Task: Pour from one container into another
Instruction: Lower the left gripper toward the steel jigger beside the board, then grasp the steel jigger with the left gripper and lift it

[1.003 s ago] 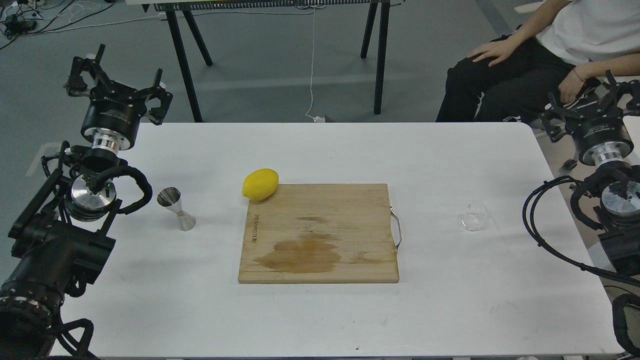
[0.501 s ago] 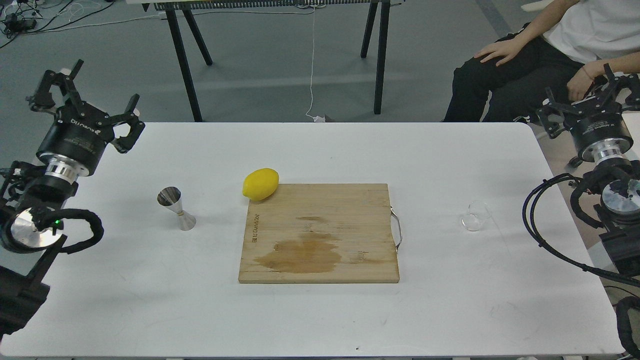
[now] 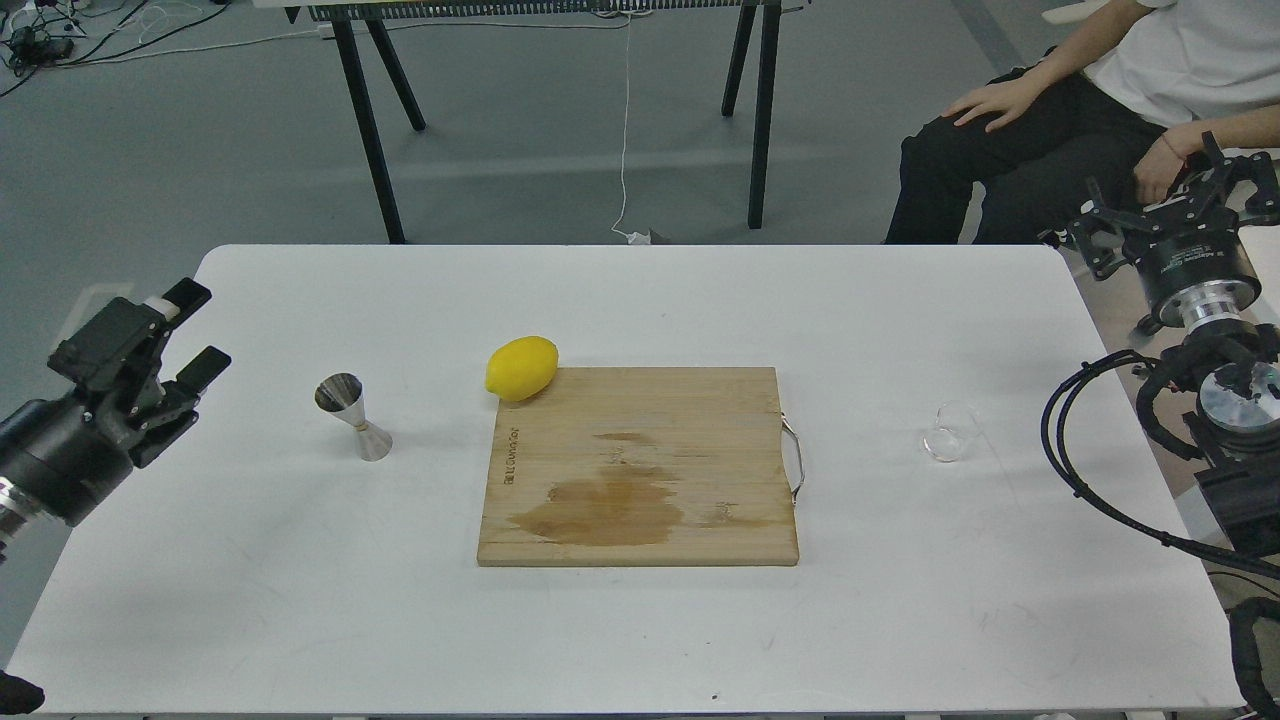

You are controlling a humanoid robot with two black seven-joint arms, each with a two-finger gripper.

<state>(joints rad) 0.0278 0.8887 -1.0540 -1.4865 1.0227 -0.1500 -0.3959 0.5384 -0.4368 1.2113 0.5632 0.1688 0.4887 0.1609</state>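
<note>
The clear glass cup stands upright on the white table, to the right of the cutting board. The steel jigger stands upright left of the board. My left gripper is open at the table's left edge, its fingers pointing right, well left of the jigger and empty. My right gripper is open beyond the table's right edge, up and to the right of the cup, holding nothing.
A wooden cutting board with a dark wet stain lies in the middle. A yellow lemon rests at its back left corner. A seated person is at the back right, close to my right gripper.
My left arm has swung down and turned, so its gripper now points right well above the table instead of up beyond the back left corner. The right gripper has drifted slightly up and left.
</note>
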